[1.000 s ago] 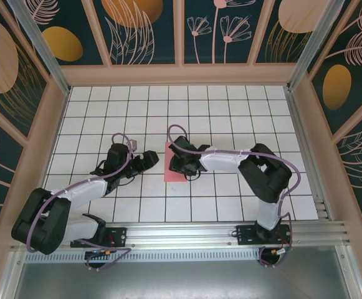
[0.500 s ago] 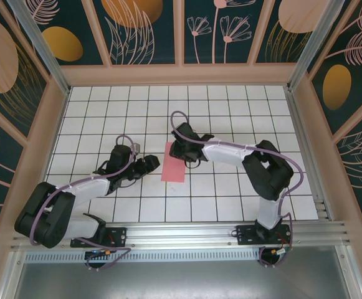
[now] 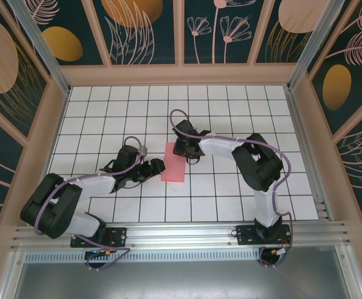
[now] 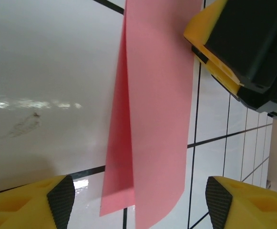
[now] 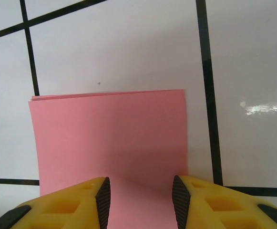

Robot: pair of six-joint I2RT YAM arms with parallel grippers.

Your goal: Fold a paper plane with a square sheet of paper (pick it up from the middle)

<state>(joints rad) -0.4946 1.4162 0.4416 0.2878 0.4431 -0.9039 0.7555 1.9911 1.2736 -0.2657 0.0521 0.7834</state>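
The square sheet of paper [image 3: 174, 169] is lying flat near the middle of the white tiled table [image 3: 230, 112], between the two arms. It is showing as a narrow salmon-pink rectangle, doubled over lengthwise, its two layers not quite matching along one long edge.

The right gripper [image 5: 140, 194] is sitting over the far end, fingers narrowly apart, seemingly pinning the paper rather than pinching it. The left gripper [image 4: 140, 202] is hovering at the near end, fingers spread wide on either side of the strip and gripping nothing.

The centre fold is probably being set. Next, the left gripper likely needs to catch the loose layer while the right is holding the thin sheet from sliding.
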